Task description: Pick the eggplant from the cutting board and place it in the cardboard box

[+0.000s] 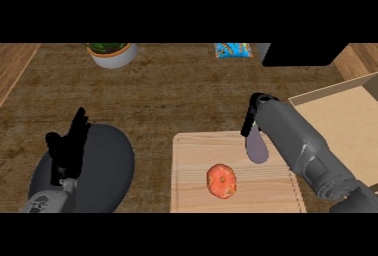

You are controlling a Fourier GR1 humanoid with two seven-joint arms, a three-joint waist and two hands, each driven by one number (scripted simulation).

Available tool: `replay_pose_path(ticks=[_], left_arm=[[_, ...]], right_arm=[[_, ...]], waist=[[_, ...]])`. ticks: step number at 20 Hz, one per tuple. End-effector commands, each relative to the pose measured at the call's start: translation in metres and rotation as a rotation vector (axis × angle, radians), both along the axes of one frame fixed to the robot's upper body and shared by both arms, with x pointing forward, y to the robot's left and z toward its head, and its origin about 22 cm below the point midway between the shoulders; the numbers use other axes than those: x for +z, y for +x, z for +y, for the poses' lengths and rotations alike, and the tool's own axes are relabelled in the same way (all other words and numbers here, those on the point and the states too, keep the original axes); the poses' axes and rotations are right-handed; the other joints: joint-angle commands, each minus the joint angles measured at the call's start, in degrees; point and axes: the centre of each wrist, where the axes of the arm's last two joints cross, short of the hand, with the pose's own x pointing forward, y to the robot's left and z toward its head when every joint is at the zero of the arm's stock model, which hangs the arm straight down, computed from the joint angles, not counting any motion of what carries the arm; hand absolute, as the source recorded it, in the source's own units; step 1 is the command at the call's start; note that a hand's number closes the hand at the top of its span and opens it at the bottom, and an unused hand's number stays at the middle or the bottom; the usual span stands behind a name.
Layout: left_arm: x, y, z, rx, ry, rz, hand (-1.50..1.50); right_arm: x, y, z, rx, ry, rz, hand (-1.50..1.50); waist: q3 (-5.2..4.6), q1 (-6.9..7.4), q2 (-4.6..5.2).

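While the right hand (253,116) clasps the eggplant (256,146) above the cutting board (193,185), the cardboard box (347,120) shows nothing inside.

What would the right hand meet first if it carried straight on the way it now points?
The right hand points up the view, holding the eggplant. Ahead lies bare counter, then probably the blue packet at the far edge, though depth is unclear.
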Motion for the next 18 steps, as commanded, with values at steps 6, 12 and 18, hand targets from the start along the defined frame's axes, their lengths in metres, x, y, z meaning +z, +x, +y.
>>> replay_pose_path(ticks=[6, 12, 18], left_arm=[[-0.018, -0.016, 0.011, 0.068, -0.006, 0.085, 0.0], [-0.025, -0.032, 0.031, 0.146, 0.012, 0.107, 0.0], [-0.027, -0.04, 0.041, 0.215, 0.011, 0.111, 0.0]], right_arm=[[0.036, -0.017, 0.067, 0.65, 0.314, -0.3, 1.5], [0.056, -0.025, 0.034, 0.885, 0.444, -0.5, 1.5], [0.103, -0.026, -0.037, 1.01, 0.565, -0.734, 1.5]], waist=[[1.19, -5.0, -3.89], [1.17, -8.77, -4.05], [1.24, -13.56, -4.16]])
